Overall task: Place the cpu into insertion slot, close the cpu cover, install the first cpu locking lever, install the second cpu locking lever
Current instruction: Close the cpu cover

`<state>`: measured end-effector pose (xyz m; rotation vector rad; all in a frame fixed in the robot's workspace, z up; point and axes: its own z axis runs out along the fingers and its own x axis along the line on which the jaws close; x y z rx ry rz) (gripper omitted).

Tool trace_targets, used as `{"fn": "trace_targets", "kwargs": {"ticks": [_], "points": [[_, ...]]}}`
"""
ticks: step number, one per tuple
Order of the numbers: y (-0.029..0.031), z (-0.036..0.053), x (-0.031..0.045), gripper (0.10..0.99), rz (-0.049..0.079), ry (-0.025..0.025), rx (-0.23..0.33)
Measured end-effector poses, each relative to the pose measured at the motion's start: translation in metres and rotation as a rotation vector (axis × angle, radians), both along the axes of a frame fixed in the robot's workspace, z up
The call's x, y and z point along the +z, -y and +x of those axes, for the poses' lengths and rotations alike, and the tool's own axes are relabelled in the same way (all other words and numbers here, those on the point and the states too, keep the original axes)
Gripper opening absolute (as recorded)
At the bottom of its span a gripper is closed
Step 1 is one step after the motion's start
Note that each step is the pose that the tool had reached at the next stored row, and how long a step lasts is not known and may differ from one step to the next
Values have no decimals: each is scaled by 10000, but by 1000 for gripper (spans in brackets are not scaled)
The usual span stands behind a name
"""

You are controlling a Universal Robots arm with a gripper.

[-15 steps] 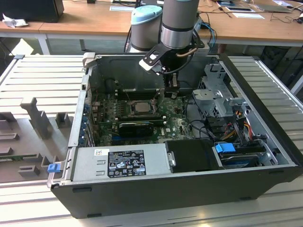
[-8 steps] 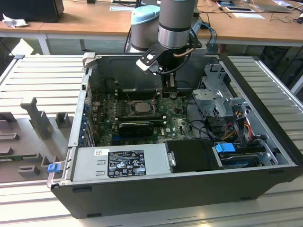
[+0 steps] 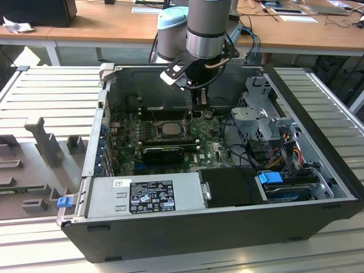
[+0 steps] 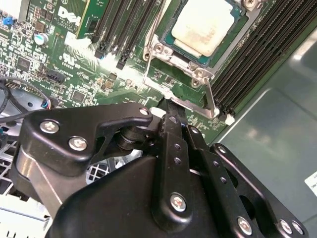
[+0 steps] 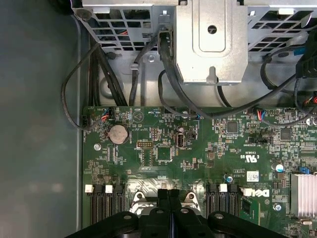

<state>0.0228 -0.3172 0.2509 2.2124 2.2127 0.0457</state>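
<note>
cpu (image 4: 208, 25) | in insertion slot (image 4: 222, 55) | cpu cover (image 4: 176, 60) up | gripper (image 4: 169, 108) pinched nearby

Wooden desk (image 3: 102, 25) behind; ribbed grey worktable (image 3: 51, 85) below.

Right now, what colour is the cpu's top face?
Pale silver-grey metal; the cpu shows best in the second wrist view.

The ribbed grey metal desk (image 3: 51, 85) carried a big open black computer case (image 3: 216, 233). A grey plastic holder with slots (image 3: 34, 165) lay just beside it, at the exterior view's left.
</note>
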Motion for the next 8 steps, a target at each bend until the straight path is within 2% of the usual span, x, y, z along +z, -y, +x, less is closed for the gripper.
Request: {"fn": "trace_targets", "kwargs": {"ticks": [8], "points": [[0, -74, 0, 106, 0, 0, 0]]}}
